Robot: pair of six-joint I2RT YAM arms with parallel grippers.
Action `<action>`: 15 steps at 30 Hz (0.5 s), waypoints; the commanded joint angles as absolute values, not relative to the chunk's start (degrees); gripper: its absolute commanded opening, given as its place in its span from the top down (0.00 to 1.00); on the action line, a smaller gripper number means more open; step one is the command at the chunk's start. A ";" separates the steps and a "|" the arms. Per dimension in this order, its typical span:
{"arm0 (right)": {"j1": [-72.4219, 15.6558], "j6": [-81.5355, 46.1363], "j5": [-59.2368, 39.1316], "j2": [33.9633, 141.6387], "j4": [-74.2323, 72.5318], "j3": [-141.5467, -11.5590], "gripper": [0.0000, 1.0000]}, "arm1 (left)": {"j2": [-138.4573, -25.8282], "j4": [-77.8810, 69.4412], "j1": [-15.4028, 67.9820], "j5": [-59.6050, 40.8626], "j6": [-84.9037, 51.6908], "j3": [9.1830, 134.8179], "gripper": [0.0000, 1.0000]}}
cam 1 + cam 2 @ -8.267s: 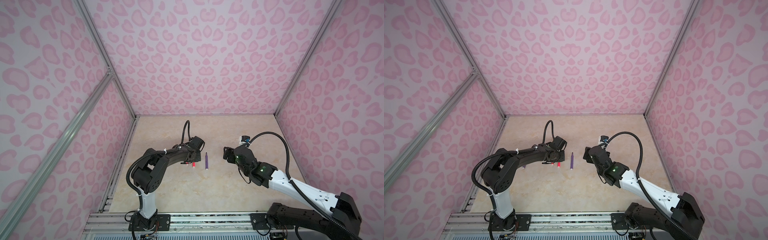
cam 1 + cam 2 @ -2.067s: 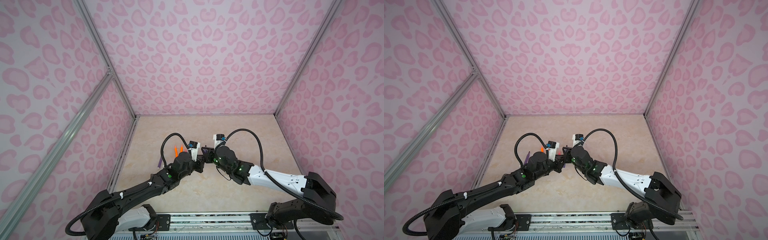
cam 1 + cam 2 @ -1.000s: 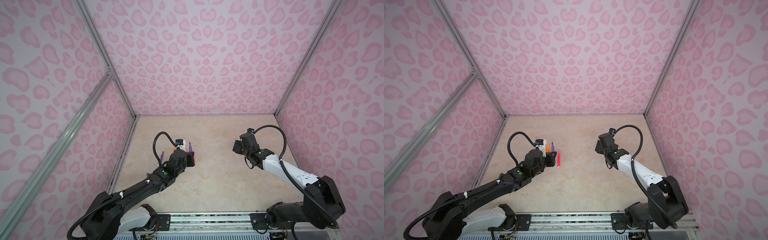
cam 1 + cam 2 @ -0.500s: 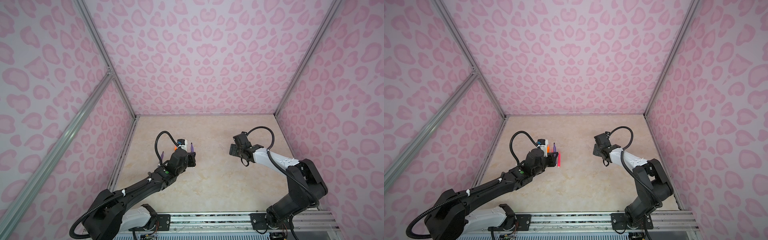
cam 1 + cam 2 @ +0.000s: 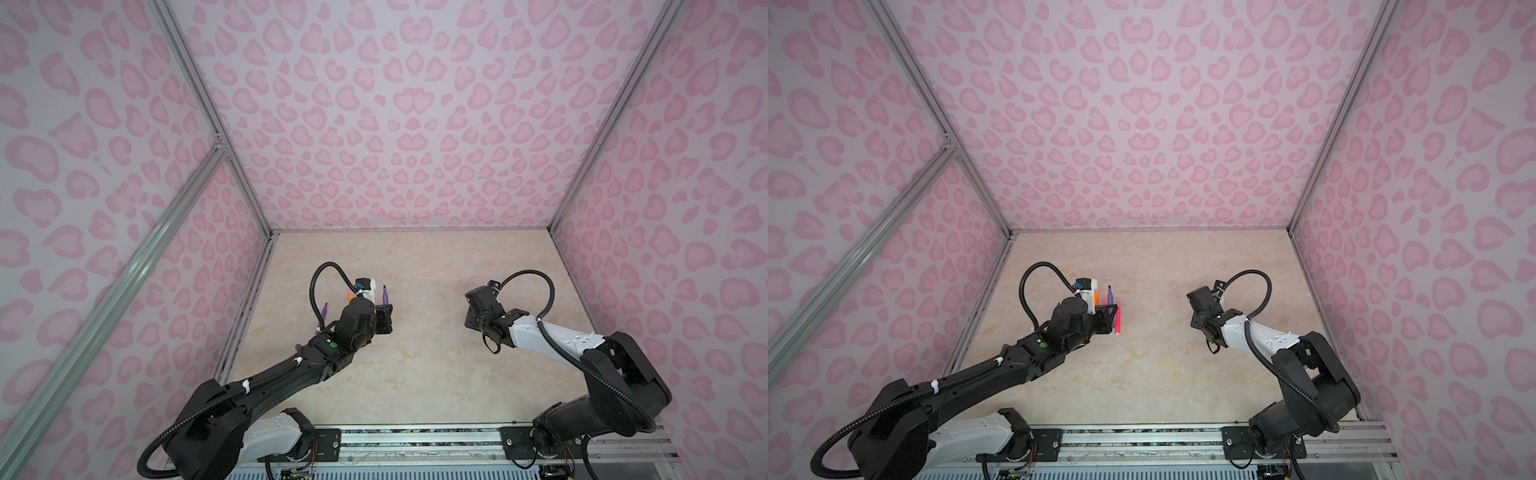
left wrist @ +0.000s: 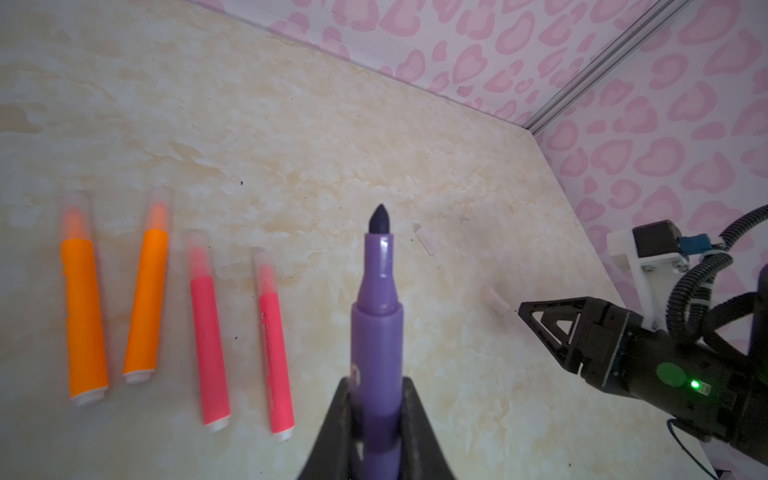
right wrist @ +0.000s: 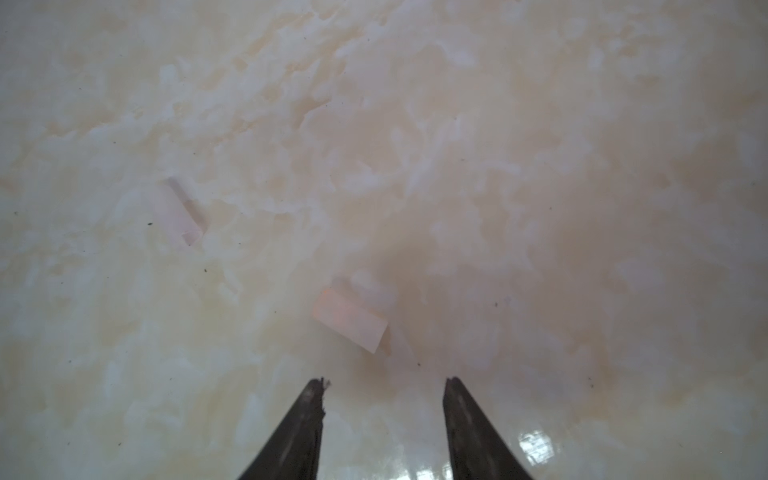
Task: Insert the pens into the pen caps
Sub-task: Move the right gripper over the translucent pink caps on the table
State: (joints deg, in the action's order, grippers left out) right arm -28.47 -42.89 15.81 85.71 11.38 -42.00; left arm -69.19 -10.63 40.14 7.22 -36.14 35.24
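My left gripper (image 6: 376, 384) is shut on a purple pen (image 6: 376, 316) whose dark tip is bare and points away from the jaws; in both top views it hangs left of centre (image 5: 384, 322). Two orange pens (image 6: 83, 316) and two pink-red pens (image 6: 208, 340) lie in a row on the table, each with a clear pen cap over its tip. Another purple pen (image 5: 323, 316) lies left of that arm. Two loose pen caps (image 7: 349, 320) (image 7: 183, 212) lie on the table. My right gripper (image 7: 384, 382) stands open just short of the nearer cap, with nothing between its fingers.
The marble-patterned table (image 5: 415, 374) is closed in by pink heart-print walls (image 5: 395, 124) on three sides. A metal rail (image 5: 415, 432) with both arm bases runs along the front edge. The right arm's cable loop (image 5: 536, 286) arches above its wrist.
My right gripper has come down close to the table over the loose caps and its jaws have narrowed. My left gripper has risen higher above the table, now holding the purple pen.
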 commanded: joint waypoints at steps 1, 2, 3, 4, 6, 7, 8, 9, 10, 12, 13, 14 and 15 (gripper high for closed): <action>-28.70 -44.93 16.90 86.00 9.84 -40.27 0.54 | -68.86 -11.70 40.17 6.94 -36.30 35.80 0.97; -28.66 -45.02 16.88 86.00 9.23 -39.71 0.54 | -68.91 -11.77 40.12 6.86 -36.30 35.81 0.97; -28.60 -45.16 16.95 86.14 8.75 -39.14 0.54 | -68.93 -11.77 40.14 6.90 -36.30 35.86 0.97; -28.57 -45.18 16.92 86.51 8.59 -39.03 0.54 | -68.99 -11.85 40.15 6.86 -36.30 35.88 0.97; -28.48 -44.87 16.58 87.90 8.53 -39.65 0.54 | -69.16 -11.78 40.21 6.88 -36.25 35.95 0.97; -28.45 -44.74 16.32 88.64 8.52 -40.05 0.55 | -69.17 -11.76 40.25 6.88 -36.22 36.00 0.97; -28.44 -44.66 16.09 89.40 8.43 -40.54 0.55 | -69.26 -11.69 40.22 6.88 -36.21 36.00 0.97; -28.40 -44.65 15.91 90.22 8.21 -40.92 0.56 | -69.26 -11.77 40.25 6.88 -36.21 35.96 0.97; -28.33 -44.73 15.95 90.74 8.29 -41.28 0.56 | -69.26 -11.72 40.23 6.91 -36.23 36.03 0.97; -28.14 -44.72 16.53 91.76 8.47 -42.00 0.57 | -69.19 -11.72 40.24 6.94 -36.12 35.96 0.97; -27.81 -44.74 16.87 92.13 8.65 -42.27 0.58 | -69.17 -11.75 40.25 7.01 -36.12 35.96 0.97; -27.48 -44.74 17.01 92.44 8.80 -42.48 0.59 | -69.17 -11.62 40.23 7.16 -36.11 36.05 0.97; -27.18 -44.74 17.17 92.49 8.94 -42.58 0.61 | -69.17 -11.60 40.21 7.13 -36.12 35.95 0.97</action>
State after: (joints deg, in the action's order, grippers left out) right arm -27.66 -44.23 15.88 91.94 8.97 -42.28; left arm -69.21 -10.63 40.25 6.85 -36.14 35.29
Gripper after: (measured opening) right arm 0.400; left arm 0.171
